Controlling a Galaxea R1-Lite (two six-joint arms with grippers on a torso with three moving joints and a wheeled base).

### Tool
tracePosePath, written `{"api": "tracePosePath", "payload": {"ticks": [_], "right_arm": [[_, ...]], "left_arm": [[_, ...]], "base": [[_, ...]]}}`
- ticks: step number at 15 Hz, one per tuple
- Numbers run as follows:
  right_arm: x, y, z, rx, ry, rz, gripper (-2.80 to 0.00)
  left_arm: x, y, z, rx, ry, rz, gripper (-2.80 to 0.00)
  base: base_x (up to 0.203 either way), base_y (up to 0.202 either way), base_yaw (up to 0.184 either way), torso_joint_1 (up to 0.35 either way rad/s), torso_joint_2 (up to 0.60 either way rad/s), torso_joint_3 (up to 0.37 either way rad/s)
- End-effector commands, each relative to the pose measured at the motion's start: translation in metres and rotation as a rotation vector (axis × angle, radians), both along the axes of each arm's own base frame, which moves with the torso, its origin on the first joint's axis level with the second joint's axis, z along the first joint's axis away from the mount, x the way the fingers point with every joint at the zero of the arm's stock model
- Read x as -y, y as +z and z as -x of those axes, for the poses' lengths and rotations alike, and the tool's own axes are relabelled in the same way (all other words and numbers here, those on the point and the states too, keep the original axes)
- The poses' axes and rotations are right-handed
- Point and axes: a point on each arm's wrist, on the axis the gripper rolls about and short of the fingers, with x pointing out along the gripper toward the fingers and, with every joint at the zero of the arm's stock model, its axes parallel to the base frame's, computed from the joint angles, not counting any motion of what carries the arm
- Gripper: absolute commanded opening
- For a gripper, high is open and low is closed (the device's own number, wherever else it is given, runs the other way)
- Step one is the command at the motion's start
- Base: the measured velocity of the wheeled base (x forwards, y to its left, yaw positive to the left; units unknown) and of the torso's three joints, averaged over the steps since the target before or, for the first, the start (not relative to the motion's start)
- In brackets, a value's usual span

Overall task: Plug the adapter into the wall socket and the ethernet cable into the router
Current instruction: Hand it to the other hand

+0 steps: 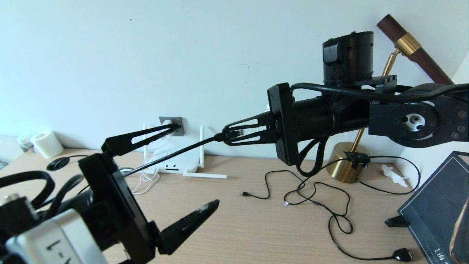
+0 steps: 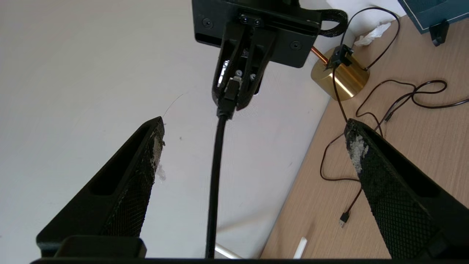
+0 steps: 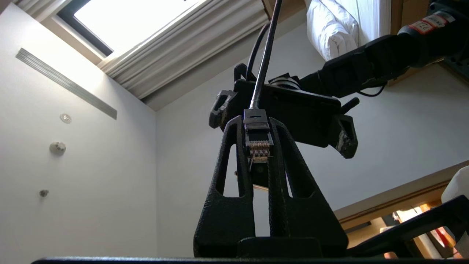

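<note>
Pale wood tabletop [image 1: 234,227] against a white wall: above it the right hand [image 1: 234,134] is clamped tight on the small black plug of the thick black ethernet cable [image 1: 172,154], which trails away towards the left hand [image 1: 198,168], spread fully wide and empty. Beyond the right hand's tips sits the flat white plastic router with slim stick antennas [image 1: 176,161], and just above it the dark grey square wall socket [image 1: 172,125], where the small white adapter seems already seated. Plugging the cable into the router remains.
</note>
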Motion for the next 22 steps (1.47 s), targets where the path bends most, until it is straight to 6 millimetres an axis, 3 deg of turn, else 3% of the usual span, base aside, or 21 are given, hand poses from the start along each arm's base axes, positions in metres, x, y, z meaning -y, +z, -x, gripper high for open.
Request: {"api": "tracePosePath", "payload": {"ticks": [1,8,22], "right_arm": [[-0.004,0.0,0.005,-0.013,0.021,0.003,-2.8],[-0.021,-0.003,0.019,-0.023,0.075,0.016,-2.8],[-0.027,-0.008,0.024,-0.03,0.098,0.03,-2.8]], "left_arm": [[0.0,0.001,0.0,0.012,-0.008,-0.001,0.0],[0.001,-0.001,-0.001,0.007,-0.009,-0.006,0.0],[0.002,-0.001,-0.002,0.005,-0.011,-0.01,0.0]], "base": [[0.0,0.0,0.0,0.0,0.0,0.0],[0.0,0.0,0.0,0.0,0.0,0.0],[0.0,0.0,0.0,0.0,0.0,0.0]]}}
